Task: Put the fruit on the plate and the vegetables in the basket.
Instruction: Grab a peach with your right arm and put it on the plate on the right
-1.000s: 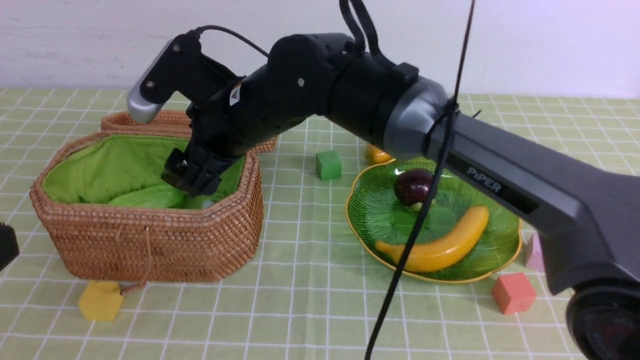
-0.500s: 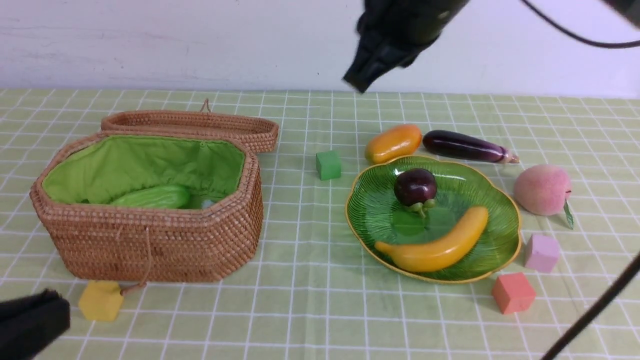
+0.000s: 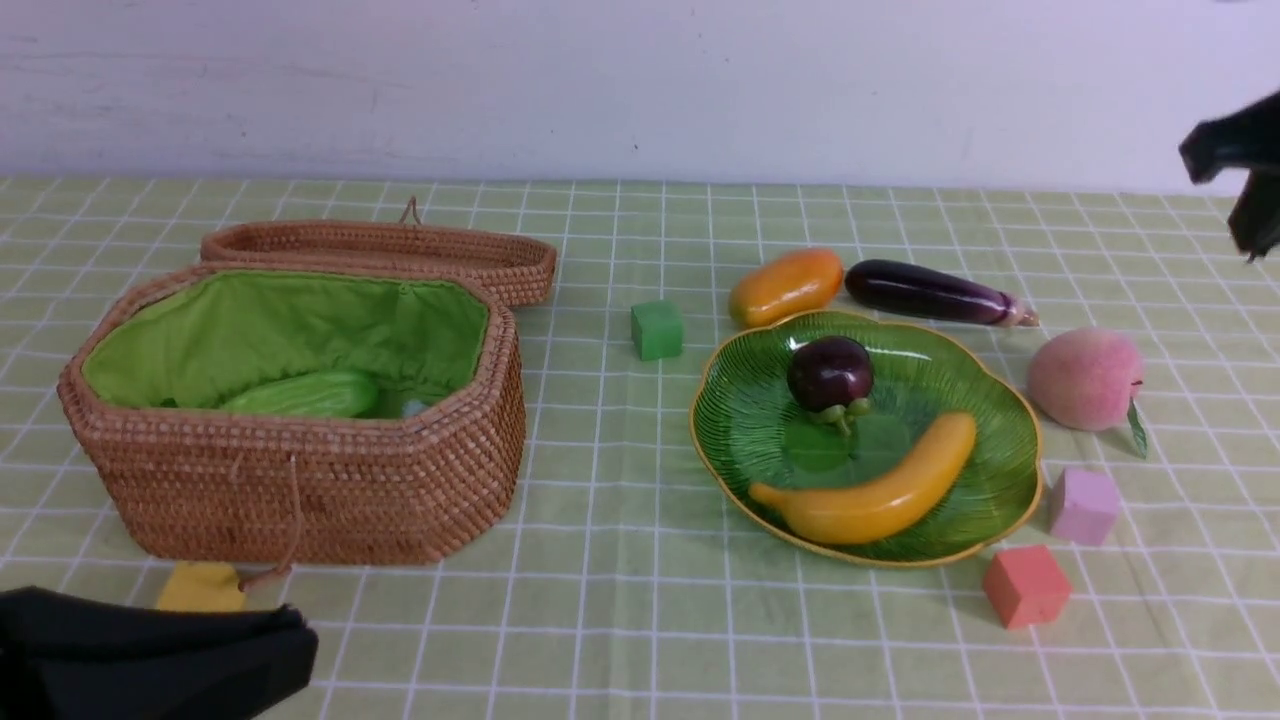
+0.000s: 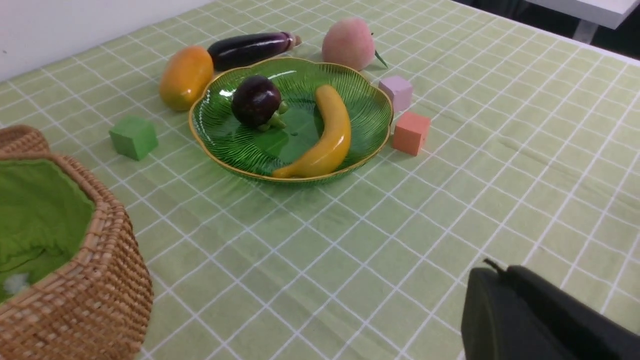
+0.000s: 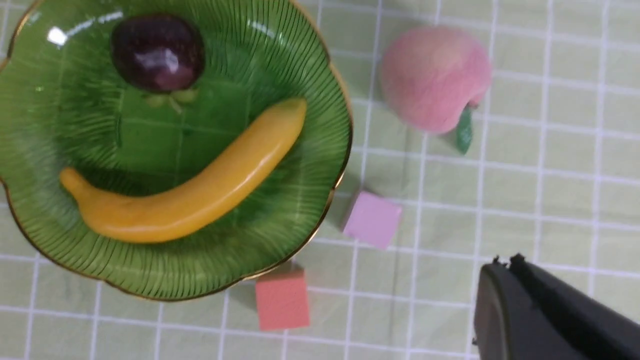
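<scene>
Green ribbed glass plate (image 3: 720, 420): carries long yellow banana (image 3: 880, 495) and round dark-purple mangosteen (image 3: 829, 372).
Behind plate: oval orange mango (image 3: 786, 286), long purple eggplant (image 3: 925, 292), on the surface.
Right of plate: fuzzy pink peach (image 3: 1085, 378).
Well left of plate: brown wicker basket (image 3: 300, 490), light-green gourd (image 3: 300, 395) inside.
Left pincer (image 3: 285, 645): together, empty, raised in front of the basket.
Right pincer (image 3: 1225, 150): together, empty, raised right of plate.
</scene>
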Controlling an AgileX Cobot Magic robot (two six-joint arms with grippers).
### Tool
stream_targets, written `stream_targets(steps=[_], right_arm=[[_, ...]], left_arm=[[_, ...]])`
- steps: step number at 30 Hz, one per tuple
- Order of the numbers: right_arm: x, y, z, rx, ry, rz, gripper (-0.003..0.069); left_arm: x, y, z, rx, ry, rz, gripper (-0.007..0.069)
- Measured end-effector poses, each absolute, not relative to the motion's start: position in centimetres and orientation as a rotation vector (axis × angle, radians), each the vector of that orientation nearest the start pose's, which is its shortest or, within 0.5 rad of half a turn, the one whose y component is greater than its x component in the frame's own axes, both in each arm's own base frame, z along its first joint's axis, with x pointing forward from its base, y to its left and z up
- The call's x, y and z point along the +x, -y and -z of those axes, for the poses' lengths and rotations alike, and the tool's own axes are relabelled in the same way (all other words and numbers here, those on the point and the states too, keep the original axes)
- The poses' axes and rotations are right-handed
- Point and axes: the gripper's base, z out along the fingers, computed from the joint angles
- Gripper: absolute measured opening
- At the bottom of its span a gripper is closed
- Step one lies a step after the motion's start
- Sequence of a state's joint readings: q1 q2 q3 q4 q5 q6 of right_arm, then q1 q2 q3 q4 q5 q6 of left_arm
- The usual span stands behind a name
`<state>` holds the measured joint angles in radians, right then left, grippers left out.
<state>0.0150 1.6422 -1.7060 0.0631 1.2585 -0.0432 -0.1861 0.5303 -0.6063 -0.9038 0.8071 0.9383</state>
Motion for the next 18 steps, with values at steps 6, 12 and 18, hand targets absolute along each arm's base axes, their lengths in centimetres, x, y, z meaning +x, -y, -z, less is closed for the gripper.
stream_targets(steps=[6,12,18], right_arm=[[36.5,-1.4,-35.0,-0.201,-2.704,-0.115,0.0128],[39.1,-0.9,-32.0,-0.168,-2.706,-0.111,0.0356],[41.6,0.2,-28.6,0.019,-2.71,-0.088,0.0633]], left_arm=[[9.0,7.0,-32.7,0.817,-1.805,0.563,-0.0003],[9.7,7.0,-32.5,0.814,-1.817,0.546,-0.0003],[9.9,6.9,-32.5,0.806,-1.811,0.51,-0.0002]])
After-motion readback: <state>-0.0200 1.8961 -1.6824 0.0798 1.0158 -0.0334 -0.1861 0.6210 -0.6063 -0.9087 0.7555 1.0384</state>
